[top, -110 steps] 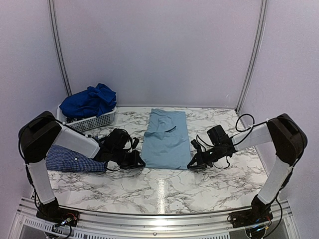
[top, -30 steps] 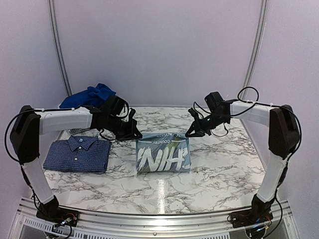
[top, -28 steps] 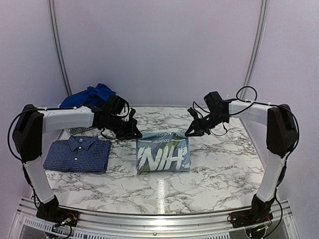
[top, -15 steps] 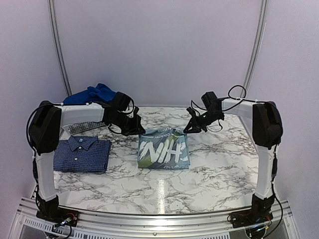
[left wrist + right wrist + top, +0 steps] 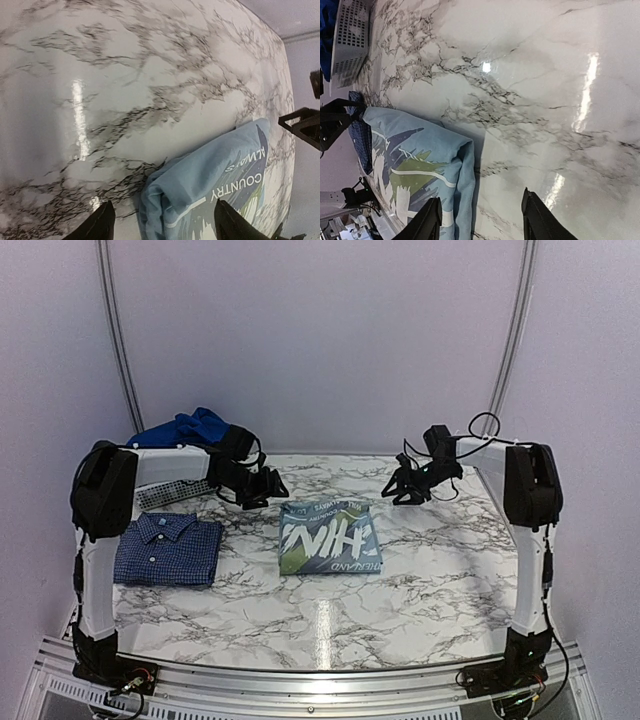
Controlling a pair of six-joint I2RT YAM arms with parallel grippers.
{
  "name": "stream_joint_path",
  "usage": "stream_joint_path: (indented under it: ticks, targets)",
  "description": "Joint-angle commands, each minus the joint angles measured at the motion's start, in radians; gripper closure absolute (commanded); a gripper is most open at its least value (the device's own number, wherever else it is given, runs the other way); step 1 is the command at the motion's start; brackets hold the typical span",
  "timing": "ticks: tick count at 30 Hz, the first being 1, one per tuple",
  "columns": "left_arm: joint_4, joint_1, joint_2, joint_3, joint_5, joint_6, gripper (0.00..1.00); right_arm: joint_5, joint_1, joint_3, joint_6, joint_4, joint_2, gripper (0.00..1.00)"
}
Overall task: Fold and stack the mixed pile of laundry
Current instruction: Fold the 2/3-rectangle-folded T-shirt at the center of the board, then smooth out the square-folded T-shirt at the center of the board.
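Note:
A pale blue T-shirt (image 5: 330, 538) lies folded, print up, in the middle of the table. Its far left corner (image 5: 215, 175) shows in the left wrist view and its far right corner (image 5: 415, 170) in the right wrist view. My left gripper (image 5: 268, 488) hovers open just off that far left corner, its fingers (image 5: 102, 224) spread with nothing gripped. Off the far right corner my right gripper (image 5: 400, 488) is open and empty too, fingers (image 5: 536, 215) apart. A folded navy check shirt (image 5: 168, 548) rests at the left. Royal blue clothes (image 5: 180, 430) are heaped in the basket.
The white slatted basket (image 5: 170, 495) stands at the back left, also seen as the basket (image 5: 350, 40) in the right wrist view. Marble tabletop (image 5: 440, 570) stretches to the right and front. Pale walls and metal posts close in the back.
Both grippers, shut on the T-shirt's far edge before, have opened and drawn back from it. The T-shirt has settled flat a little farther back.

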Motion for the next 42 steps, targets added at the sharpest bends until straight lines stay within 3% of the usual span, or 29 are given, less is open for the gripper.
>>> stream_joint_path:
  ticks: [1, 5, 12, 18, 23, 29, 31, 34, 39, 42]
  targets:
    - [0.033, 0.019, -0.152, -0.105, -0.068, 0.056, 0.28, -0.008, -0.055, 0.003, -0.023, 0.023, -0.127, 0.52]
    - [0.073, 0.01, -0.193, -0.204, 0.024, 0.099, 0.34, -0.122, -0.013, -0.134, -0.022, 0.128, -0.203, 0.61]
    - [0.266, -0.061, -0.155, -0.258, 0.217, 0.07, 0.52, -0.241, 0.142, -0.151, 0.015, 0.248, -0.146, 0.69]
    - [0.399, -0.055, 0.004, -0.171, 0.186, -0.015, 0.57, -0.244, 0.156, -0.071, 0.067, 0.331, 0.01, 0.74]
    - [0.45, -0.01, 0.139, -0.09, 0.112, -0.103, 0.59, -0.178, 0.093, 0.047, 0.087, 0.324, 0.157, 0.73]
    - [0.48, 0.042, 0.156, -0.121, 0.041, -0.191, 0.52, -0.124, 0.043, 0.104, 0.061, 0.254, 0.228, 0.69]
    - [0.481, 0.045, 0.123, -0.146, 0.045, -0.175, 0.46, -0.118, 0.037, 0.089, 0.048, 0.237, 0.201, 0.64]
    - [0.477, 0.044, 0.025, -0.205, 0.039, -0.116, 0.34, -0.114, 0.039, 0.055, 0.033, 0.232, 0.114, 0.57]
    - [0.386, 0.007, -0.139, -0.252, 0.024, 0.042, 0.29, -0.18, 0.071, -0.077, 0.081, 0.293, -0.096, 0.54]
    - [0.302, -0.081, -0.192, -0.244, 0.003, 0.173, 0.26, -0.219, 0.126, -0.197, 0.119, 0.341, -0.187, 0.54]
